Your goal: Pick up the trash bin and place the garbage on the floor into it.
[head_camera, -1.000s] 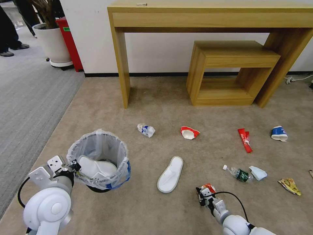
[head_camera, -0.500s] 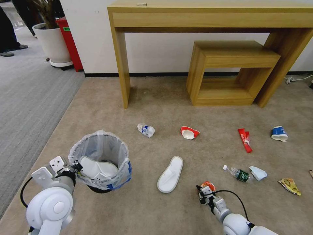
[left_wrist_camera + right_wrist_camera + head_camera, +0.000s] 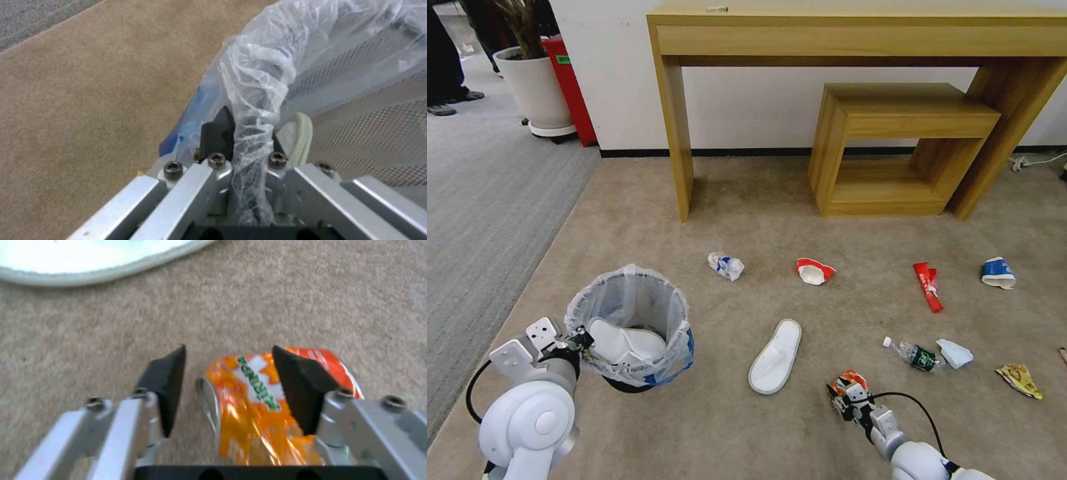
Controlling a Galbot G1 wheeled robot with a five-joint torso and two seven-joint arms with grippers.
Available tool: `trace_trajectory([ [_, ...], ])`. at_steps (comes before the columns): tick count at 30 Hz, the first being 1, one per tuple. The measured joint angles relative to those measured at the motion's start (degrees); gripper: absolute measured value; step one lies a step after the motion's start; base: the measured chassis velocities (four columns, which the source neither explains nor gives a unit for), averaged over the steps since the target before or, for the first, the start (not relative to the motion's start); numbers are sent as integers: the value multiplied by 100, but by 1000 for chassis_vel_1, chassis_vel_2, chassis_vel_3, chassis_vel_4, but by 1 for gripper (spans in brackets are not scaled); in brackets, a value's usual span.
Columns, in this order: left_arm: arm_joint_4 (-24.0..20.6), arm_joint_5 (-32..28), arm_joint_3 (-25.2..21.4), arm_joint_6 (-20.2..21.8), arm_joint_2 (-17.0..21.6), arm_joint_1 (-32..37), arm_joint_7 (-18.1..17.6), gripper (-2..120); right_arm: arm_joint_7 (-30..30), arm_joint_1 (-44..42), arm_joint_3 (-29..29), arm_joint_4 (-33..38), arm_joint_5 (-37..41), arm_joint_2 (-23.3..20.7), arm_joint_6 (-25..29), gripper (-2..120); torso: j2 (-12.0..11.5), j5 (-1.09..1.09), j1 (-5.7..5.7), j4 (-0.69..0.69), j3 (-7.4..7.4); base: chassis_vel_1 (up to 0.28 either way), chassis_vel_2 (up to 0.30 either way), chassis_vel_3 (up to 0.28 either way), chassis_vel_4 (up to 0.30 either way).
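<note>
The trash bin (image 3: pixel 627 320), lined with a crinkly white bag, stands on the beige floor (image 3: pixel 720 427) at the near left with a white slipper (image 3: pixel 626 341) inside. My left gripper (image 3: pixel 582 339) (image 3: pixel 247 140) is shut on its bagged rim (image 3: pixel 256 100). My right gripper (image 3: pixel 842 393) (image 3: pixel 228 380) is open at floor level, one finger left of a crushed orange can (image 3: pixel 854 380) (image 3: pixel 253 396), the other over it. More garbage lies around: a second slipper (image 3: pixel 775 357), crushed cups (image 3: pixel 726 265) (image 3: pixel 814 271) (image 3: pixel 998 273), a red wrapper (image 3: pixel 928 285), a bottle (image 3: pixel 917 355), a tissue (image 3: pixel 955 353) and a yellow wrapper (image 3: pixel 1019 379).
A wooden desk (image 3: pixel 854 33) and a low wooden stool (image 3: pixel 894 147) stand against the far wall. A plant pot (image 3: pixel 537 90) and a red box (image 3: pixel 568 87) sit at the far left on grey carpet (image 3: pixel 487 200). A cable (image 3: pixel 1037 161) lies at the far right.
The right arm has shifted slightly right and nearer me, with the gripper staying low at the orange can. The bin nudged right, then back, in the left gripper.
</note>
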Motion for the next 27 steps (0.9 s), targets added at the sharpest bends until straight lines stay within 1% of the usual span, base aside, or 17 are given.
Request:
trace_trajectory([
  [1, 0, 0, 0, 0, 0, 0, 0, 1, 0, 0, 0, 0, 0, 0, 0, 59, 0, 0, 0, 0, 0, 0, 0, 0, 0],
  [3, 25, 0, 0, 0, 1, -14, -2, 1, -10, -71, 49, 47, -1, -59, -2, 68, 0, -1, 0, 0, 0, 0, 0, 0, 0],
  [4, 28, 0, 0, 0, 1, -18, -2, 1, -15, -86, 56, 54, -2, -71, -2, 72, 0, -1, 0, 1, 0, 0, 0, 0, 0],
  [5, 28, 0, 0, 0, 1, -18, -2, 1, -15, -86, 56, 54, -2, -71, -2, 72, 0, -1, 0, 1, 0, 0, 0, 0, 0],
  [8, 40, -2, 3, 0, 0, -45, -2, 1, -37, -188, 97, 79, -23, -125, -3, 85, 0, -1, 0, 0, 0, 0, 0, 0, 0],
  [13, 47, -6, 3, 0, -6, -47, -4, 1, -43, -244, 89, 52, -56, -103, 0, 86, 0, -1, 0, 0, 0, 0, 0, 0, 0],
  [27, -106, -20, -71, -5, -9, 52, -12, 1, -75, 9, -184, -219, -63, 171, 35, 86, 0, 0, 0, 0, 0, 0, 0, 0, 0],
])
